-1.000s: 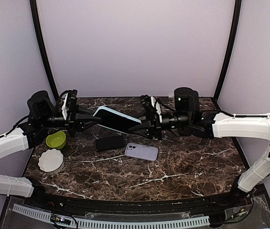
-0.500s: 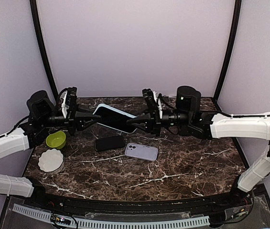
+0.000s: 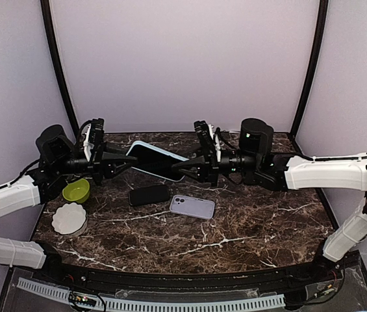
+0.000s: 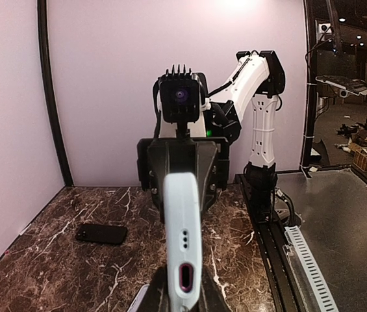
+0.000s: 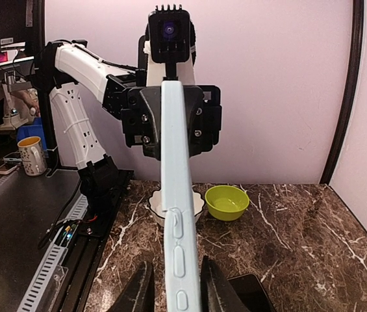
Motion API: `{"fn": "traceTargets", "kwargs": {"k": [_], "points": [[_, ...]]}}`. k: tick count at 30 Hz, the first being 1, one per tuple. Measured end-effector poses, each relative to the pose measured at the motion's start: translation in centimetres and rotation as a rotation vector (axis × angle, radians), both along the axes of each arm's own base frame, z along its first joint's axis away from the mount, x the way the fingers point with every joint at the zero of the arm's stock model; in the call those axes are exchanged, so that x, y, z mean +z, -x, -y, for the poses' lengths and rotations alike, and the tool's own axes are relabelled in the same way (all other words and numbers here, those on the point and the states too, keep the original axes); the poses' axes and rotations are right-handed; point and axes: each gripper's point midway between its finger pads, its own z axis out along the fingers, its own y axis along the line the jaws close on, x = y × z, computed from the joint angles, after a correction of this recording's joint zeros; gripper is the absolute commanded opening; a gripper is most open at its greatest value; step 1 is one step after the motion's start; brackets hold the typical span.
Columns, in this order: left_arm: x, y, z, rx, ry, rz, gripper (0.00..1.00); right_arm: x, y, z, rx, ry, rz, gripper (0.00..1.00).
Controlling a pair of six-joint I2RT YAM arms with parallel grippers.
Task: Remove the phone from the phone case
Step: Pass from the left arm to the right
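Observation:
A phone in a light blue case (image 3: pixel 154 159) hangs in the air between my two arms, above the back of the table. My left gripper (image 3: pixel 130 164) is shut on its left end. In the left wrist view the case (image 4: pixel 183 247) stands edge-on between my fingers, with the charging port facing the camera. My right gripper (image 3: pixel 182 168) is open. Its jaws straddle the case's right end, with a small gap on one side. In the right wrist view the case edge (image 5: pixel 177 195), with its side buttons, runs between my fingers (image 5: pixel 210 286).
A black phone (image 3: pixel 149 195) and a lilac cased phone (image 3: pixel 192 207) lie on the marble table below. A green bowl (image 3: pixel 76 190) and a white scalloped dish (image 3: pixel 69 219) sit at the left. The black phone also shows in the left wrist view (image 4: pixel 101 233).
My right gripper has moved slightly up, and its jaws still flank the case's right end. The left gripper still holds the case, now a little higher and more level.

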Motion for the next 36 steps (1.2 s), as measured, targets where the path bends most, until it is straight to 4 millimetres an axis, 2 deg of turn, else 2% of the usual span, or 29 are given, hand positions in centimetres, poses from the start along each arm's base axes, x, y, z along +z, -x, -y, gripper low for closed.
{"fn": "traceTargets", "kwargs": {"k": [3, 7, 15, 20, 23, 25, 26, 27, 28, 30, 34, 36], "points": [[0.1, 0.0, 0.0, -0.001, 0.002, 0.004, 0.00, 0.0, 0.0, 0.0, -0.001, 0.000, -0.003, 0.40], [0.1, 0.1, 0.0, -0.007, 0.003, 0.005, 0.00, 0.0, -0.1, 0.0, -0.007, 0.000, 0.000, 0.42], [0.0, 0.2, 0.0, -0.013, 0.002, 0.003, 0.00, 0.0, -0.1, 0.0, -0.011, -0.002, -0.007, 0.24], [-0.1, 0.3, 0.0, -0.015, 0.001, 0.001, 0.00, -0.1, -0.2, 0.0, -0.013, 0.001, -0.008, 0.02], [-0.1, 0.3, 0.0, -0.017, 0.001, -0.016, 0.00, -0.2, 0.1, -0.1, 0.000, 0.003, -0.002, 0.00], [-0.1, 0.2, 0.0, -0.014, 0.001, -0.017, 0.11, -0.2, 0.1, -0.1, -0.003, 0.005, 0.001, 0.00], [-0.2, 0.2, 0.0, -0.012, -0.002, -0.016, 0.27, -0.2, 0.0, -0.1, -0.007, 0.007, 0.000, 0.00], [-0.3, 0.2, 0.0, -0.011, -0.005, -0.015, 0.36, -0.3, 0.0, -0.1, -0.010, 0.009, -0.001, 0.00], [-0.4, 0.1, 0.0, -0.005, -0.012, -0.008, 0.54, -0.4, -0.1, -0.1, -0.013, 0.013, -0.004, 0.00], [-0.6, 0.1, 0.0, -0.001, -0.023, 0.010, 0.70, -1.0, -0.5, 0.1, -0.043, 0.037, -0.023, 0.00], [-0.7, 0.8, -0.3, -0.012, -0.050, 0.055, 0.76, -2.9, -1.2, 1.2, -0.102, 0.096, -0.051, 0.00], [-0.9, 1.3, -0.4, -0.026, -0.064, 0.074, 0.77, -3.6, -1.3, 1.8, -0.127, 0.128, -0.054, 0.09]]}}
